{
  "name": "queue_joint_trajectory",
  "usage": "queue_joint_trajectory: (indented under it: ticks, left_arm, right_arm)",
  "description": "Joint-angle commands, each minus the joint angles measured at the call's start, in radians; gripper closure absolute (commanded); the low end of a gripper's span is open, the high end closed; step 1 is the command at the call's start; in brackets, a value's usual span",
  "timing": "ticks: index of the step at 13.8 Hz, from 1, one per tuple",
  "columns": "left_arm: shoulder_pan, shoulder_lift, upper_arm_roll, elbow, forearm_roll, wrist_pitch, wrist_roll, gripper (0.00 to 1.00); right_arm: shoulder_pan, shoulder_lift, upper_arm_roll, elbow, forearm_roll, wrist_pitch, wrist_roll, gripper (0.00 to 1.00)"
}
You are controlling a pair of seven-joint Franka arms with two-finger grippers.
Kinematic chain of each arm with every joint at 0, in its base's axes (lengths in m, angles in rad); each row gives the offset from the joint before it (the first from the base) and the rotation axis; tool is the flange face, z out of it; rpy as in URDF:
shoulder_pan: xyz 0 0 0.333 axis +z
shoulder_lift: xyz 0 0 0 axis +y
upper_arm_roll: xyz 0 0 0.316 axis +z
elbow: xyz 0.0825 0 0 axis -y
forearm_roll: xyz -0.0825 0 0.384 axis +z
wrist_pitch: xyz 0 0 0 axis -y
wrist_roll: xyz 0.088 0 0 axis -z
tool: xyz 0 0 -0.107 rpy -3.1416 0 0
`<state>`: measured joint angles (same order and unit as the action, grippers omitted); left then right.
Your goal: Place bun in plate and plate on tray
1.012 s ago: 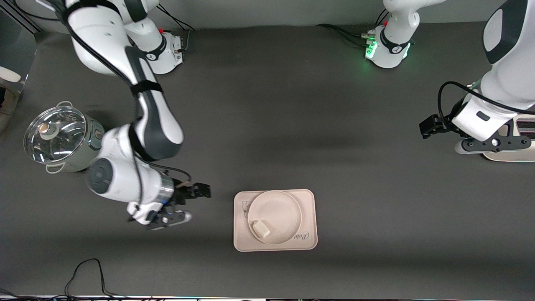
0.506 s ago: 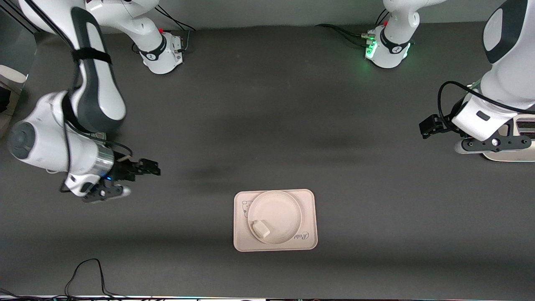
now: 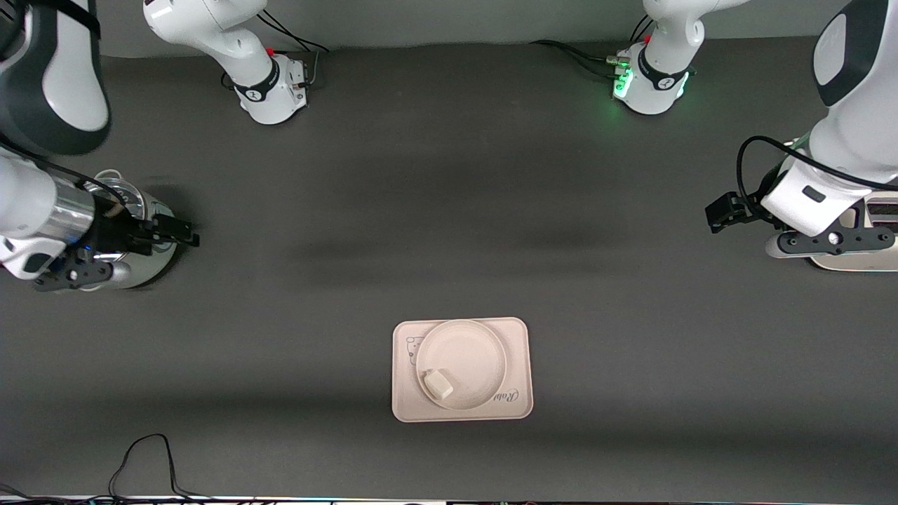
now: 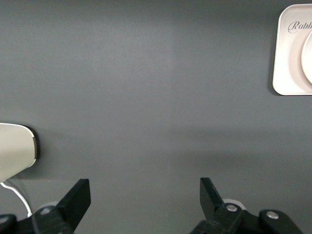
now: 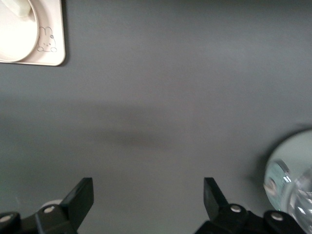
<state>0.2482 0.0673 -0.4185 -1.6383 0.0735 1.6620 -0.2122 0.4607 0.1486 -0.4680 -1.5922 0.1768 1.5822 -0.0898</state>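
Bun on plate, plate on tray; both arms stood clear.
The cream-pink rectangular tray (image 3: 461,369) carried the round cream plate (image 3: 462,364), stiff and likely best gripped by its rim; the small off-white bun (image 3: 438,384), probably soft and light, lay inside. The right gripper (image 3: 174,233) over a glass-lidded pot (image 3: 133,242) and the left gripper (image 3: 724,212) both gaped wide, empty.

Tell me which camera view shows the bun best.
The front view: the small off-white bread bun lies whole in the round cream-beige plate on the cream-pink rectangular tray. The right wrist view catches only a cut-off piece of it at the frame's edge. The left wrist view shows none of it.
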Motion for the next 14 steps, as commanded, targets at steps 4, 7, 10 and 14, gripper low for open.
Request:
queue_joint_trajectory:
  ticks: [4, 7, 10, 14]
  left_arm:
    - [0.003, -0.003, 0.001, 0.006, 0.003, -0.007, 0.008, 0.00]
    - [0.002, -0.003, 0.001, 0.006, 0.003, -0.007, 0.008, 0.00]
    - [0.002, -0.003, 0.001, 0.006, 0.003, -0.007, 0.008, 0.00]
    - [0.003, -0.006, 0.003, 0.008, 0.002, -0.018, 0.011, 0.00]
  right_arm:
    - [0.053, 0.005, -0.020, 0.121, -0.103, -0.146, 0.093, 0.00]
    - [0.050, -0.001, -0.066, 0.110, -0.103, -0.159, 0.090, 0.00]
    - [0.059, -0.017, -0.081, 0.121, -0.100, -0.160, 0.093, 0.00]
    - [0.067, -0.036, -0.073, 0.117, -0.102, -0.159, 0.091, 0.00]
